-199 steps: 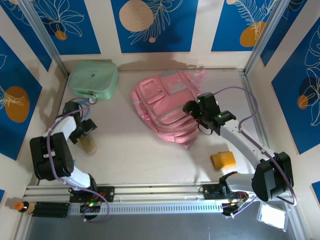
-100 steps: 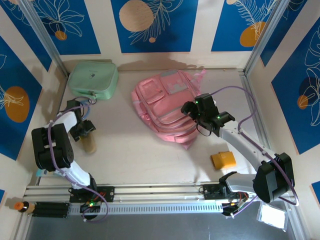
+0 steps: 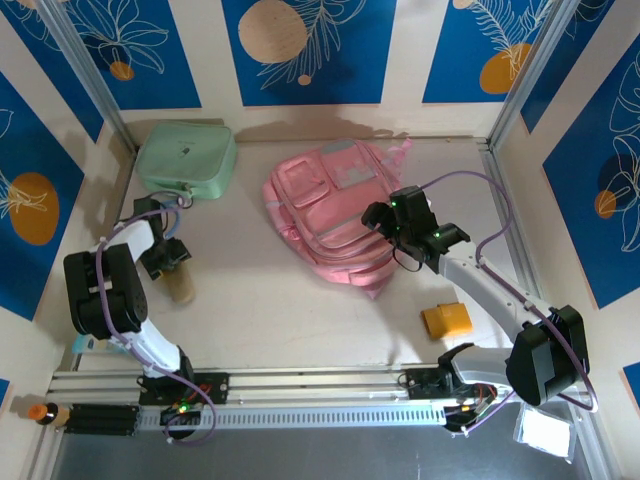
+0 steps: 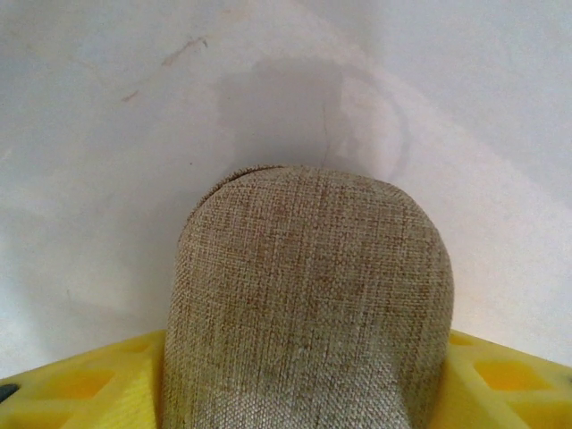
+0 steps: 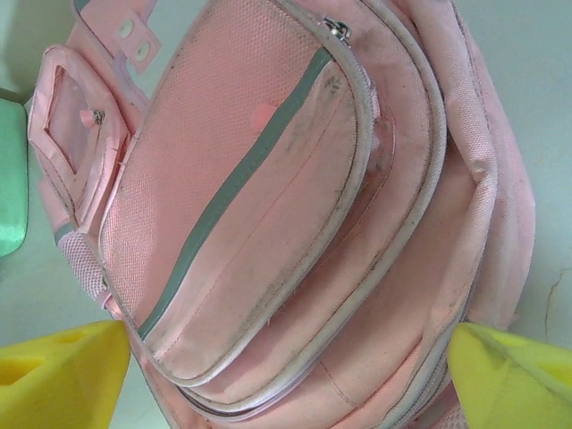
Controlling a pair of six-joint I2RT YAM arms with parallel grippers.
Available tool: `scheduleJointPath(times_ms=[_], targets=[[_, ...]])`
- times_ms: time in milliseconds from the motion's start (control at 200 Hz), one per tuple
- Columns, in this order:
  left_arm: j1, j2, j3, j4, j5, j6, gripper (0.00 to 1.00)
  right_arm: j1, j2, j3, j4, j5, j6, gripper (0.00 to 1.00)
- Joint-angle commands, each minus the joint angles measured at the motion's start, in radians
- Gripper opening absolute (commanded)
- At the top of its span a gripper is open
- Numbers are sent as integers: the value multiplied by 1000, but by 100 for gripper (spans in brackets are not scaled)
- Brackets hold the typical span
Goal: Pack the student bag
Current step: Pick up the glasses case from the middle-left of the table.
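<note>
The desk (image 3: 300,310) is pale, walled on three sides with blue patterned panels. The bag (image 3: 325,215) is the biggest thing on it. It lies flat just right of the middle and toward the far wall, front pockets facing up and its narrow end pointing back at me.

The green case (image 3: 187,155) lies in the far left corner, well apart from the bag, with bare desk between them.

My right end effector (image 3: 375,214) hangs over the bag's right edge. Its yellow fingers (image 5: 58,375) are spread wide with nothing between them, and from the wrist I look down on the grey-striped front pocket. I cannot tell whether the fingers touch the fabric. The green case shows at the left edge of that view.

My left end effector (image 3: 172,266) is low at the left side of the desk, nearer me than the case. It is closing on a pouch (image 4: 308,304) of coarse beige cloth, with a yellow finger on each side. The pouch's rounded end points out over the desk.

A yellow block (image 3: 446,320) lies near my right arm, on the near side of the bag and apart from it.
</note>
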Motion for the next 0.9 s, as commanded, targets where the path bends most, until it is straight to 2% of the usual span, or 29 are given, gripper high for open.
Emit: scheduleJointPath(times_ms=[0, 205, 415, 645, 790, 895], targets=[[-3, 34, 10, -13, 23, 20, 62, 8, -9, 16, 11, -5, -13, 92], [-23, -9, 11, -18, 40, 16, 46, 8, -2, 19, 20, -17, -19, 91], [-133, -150, 33, -57, 85, -39, 46, 22, 25, 18, 108, -126, -87, 91], [-308, -261, 76, -2, 204, -229, 46, 110, 111, 32, 299, -360, -197, 90], [-363, -277, 84, 184, 362, -416, 46, 182, 153, 25, 431, -465, -227, 90], [-410, -270, 88, 292, 395, -525, 45, 231, 189, 37, 485, -502, -249, 89]])
